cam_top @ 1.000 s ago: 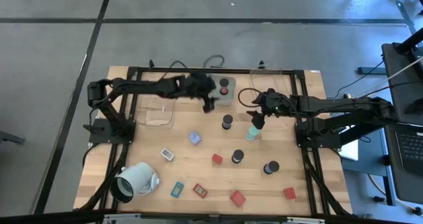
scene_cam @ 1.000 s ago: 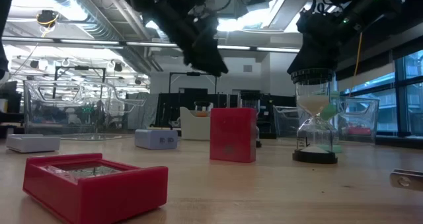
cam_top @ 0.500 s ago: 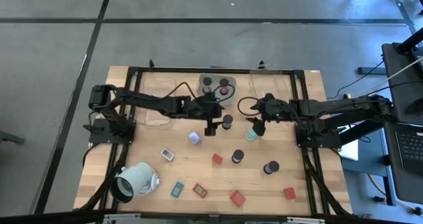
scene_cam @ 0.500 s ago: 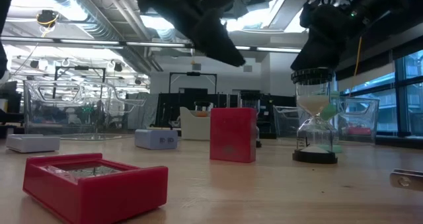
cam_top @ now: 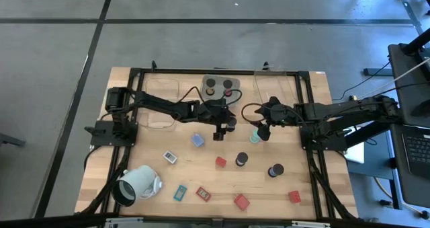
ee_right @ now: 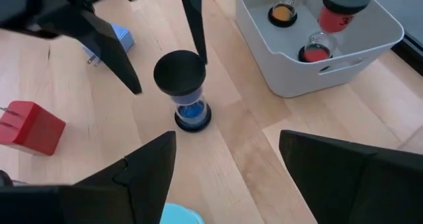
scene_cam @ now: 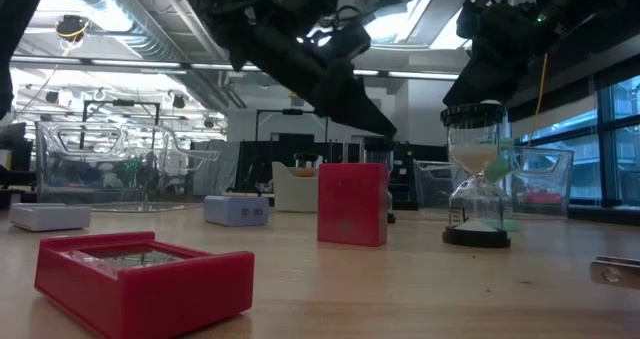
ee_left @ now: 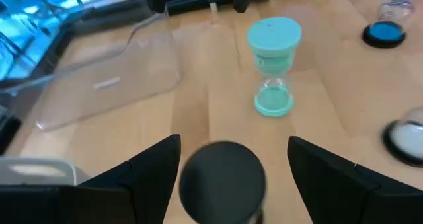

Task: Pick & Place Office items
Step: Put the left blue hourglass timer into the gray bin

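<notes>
Grey bin (ee_right: 317, 59) holding red-topped hourglass (ee_right: 330, 19), orange-sand hourglass (ee_right: 283, 11)

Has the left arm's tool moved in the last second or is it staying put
Yes. In the high view the left tool has swung away from the grey plastic bin toward the table's middle, now straddling the black-topped hourglass.

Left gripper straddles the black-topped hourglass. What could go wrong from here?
The left gripper has open fingers flanking the black-topped hourglass, which is tall and narrow; an off-centre close could tip it. The right gripper hangs close by, above the teal hourglass, so the arms might collide.
</notes>
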`<state>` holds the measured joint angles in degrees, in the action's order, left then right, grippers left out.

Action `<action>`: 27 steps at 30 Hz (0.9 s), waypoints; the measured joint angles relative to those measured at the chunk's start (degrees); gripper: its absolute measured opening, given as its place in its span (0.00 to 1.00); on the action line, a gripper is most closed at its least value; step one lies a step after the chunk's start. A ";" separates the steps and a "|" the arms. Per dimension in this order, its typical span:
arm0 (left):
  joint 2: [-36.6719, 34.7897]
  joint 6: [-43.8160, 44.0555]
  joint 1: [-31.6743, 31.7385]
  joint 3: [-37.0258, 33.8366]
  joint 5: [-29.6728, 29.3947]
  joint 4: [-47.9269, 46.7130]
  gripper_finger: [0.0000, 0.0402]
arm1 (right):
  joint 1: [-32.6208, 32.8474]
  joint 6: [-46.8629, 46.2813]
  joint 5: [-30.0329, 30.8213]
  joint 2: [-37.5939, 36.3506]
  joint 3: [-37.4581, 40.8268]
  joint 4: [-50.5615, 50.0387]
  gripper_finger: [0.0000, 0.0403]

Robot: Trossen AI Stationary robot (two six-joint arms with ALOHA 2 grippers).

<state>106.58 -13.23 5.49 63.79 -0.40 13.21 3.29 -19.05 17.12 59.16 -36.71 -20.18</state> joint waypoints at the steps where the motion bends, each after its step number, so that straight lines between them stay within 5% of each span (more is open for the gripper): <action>1: 0.23 -0.40 0.02 0.00 -0.02 0.18 0.69 | 0.00 0.00 0.00 0.00 0.00 -0.02 0.68; 27: 1.73 3.36 2.60 0.05 3.04 -3.23 0.68 | 0.00 0.01 -0.01 0.00 0.00 -0.11 0.68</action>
<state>108.32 -9.87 8.10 63.84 2.63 9.98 3.29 -19.04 17.11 59.16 -36.71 -20.29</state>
